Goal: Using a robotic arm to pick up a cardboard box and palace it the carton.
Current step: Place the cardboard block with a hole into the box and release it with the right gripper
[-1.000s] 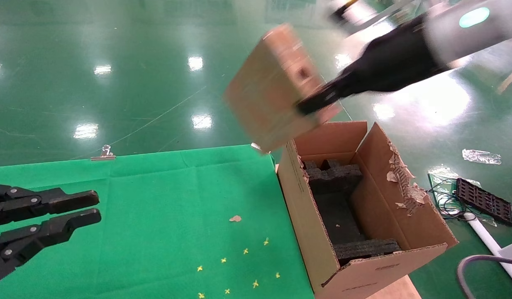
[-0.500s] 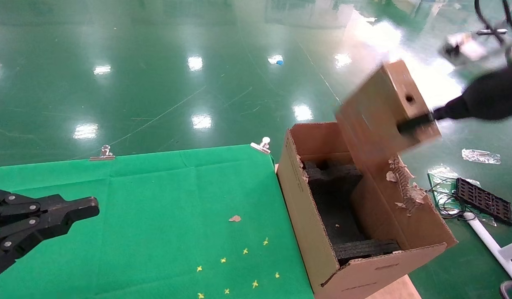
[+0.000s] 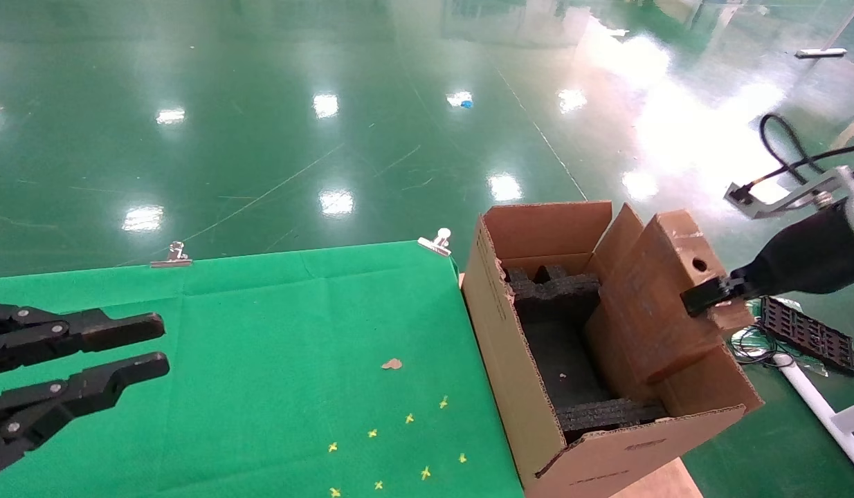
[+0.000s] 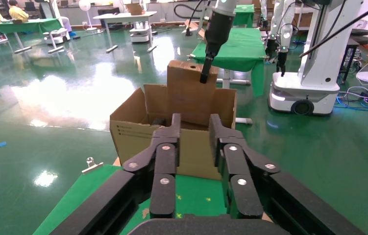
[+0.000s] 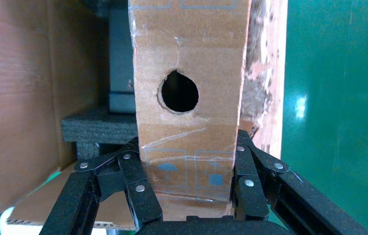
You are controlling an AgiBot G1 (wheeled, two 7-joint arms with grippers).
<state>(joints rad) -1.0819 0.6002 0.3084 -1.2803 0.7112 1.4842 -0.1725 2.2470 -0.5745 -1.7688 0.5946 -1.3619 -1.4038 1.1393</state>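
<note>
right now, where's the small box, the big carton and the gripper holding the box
small box (image 3: 648, 304), head view, broad face.
big carton (image 3: 496, 346), head view, outer left wall.
right gripper (image 5: 189, 169), right wrist view, between fingertips clamping the box.

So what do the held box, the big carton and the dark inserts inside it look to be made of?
Cardboard box: brown cardboard, glossy clear tape, fibrous edge around its punched hole. Carton: tan corrugated board, fluting visible along its cut rim. Black inserts: probably foam, matte and pitted. The right gripper has its jaws clamped on the box.

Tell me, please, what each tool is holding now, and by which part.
The right tool grips the cardboard box by its narrow top end, below the round hole. The left tool holds nothing.
</note>
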